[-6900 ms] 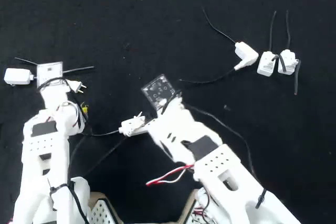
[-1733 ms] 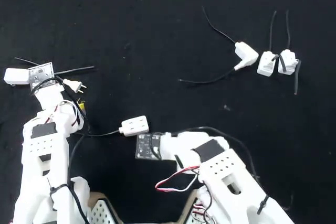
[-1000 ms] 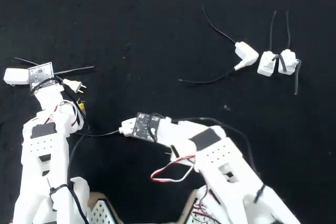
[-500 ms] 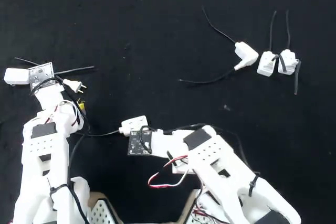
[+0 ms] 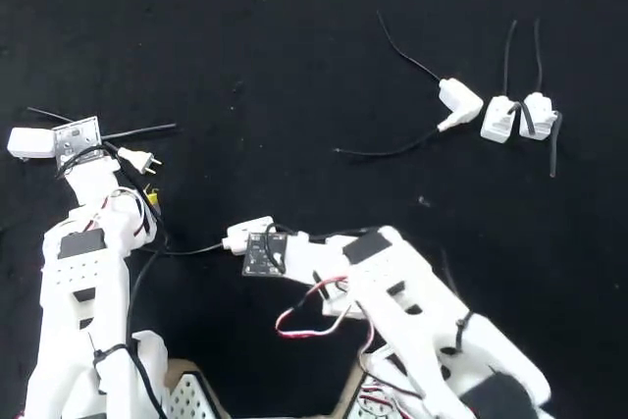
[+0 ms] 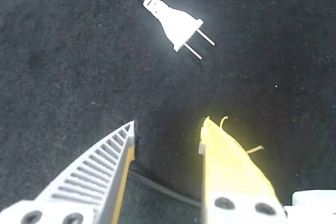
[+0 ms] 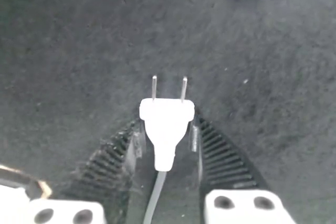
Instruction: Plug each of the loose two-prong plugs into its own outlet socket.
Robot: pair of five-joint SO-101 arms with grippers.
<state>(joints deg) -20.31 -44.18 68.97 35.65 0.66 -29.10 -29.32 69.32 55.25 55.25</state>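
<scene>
My right gripper (image 7: 167, 125) is part open around a white two-prong plug (image 7: 165, 120), whose prongs point away from the wrist just above the black cloth. In the high view this arm's wrist (image 5: 263, 252) sits right beside a white outlet socket (image 5: 247, 233) near the table's front middle. My left gripper (image 6: 167, 129) stands open over the cloth, with nothing between its fingers. A second loose white plug (image 6: 176, 22) lies a short way beyond its fingertips, at the table's left (image 5: 138, 157). Another white socket (image 5: 29, 141) lies at the far left.
At the back right lie three white sockets (image 5: 500, 118) (image 5: 538, 112) that already hold plugs, with black cords trailing off them. A black cord (image 5: 186, 249) runs from the middle socket toward the left arm. The cloth's middle and far side are bare.
The right arm has swung its wrist about near the middle socket and, over the last half second, shifted closer to it. The left arm has stayed still.
</scene>
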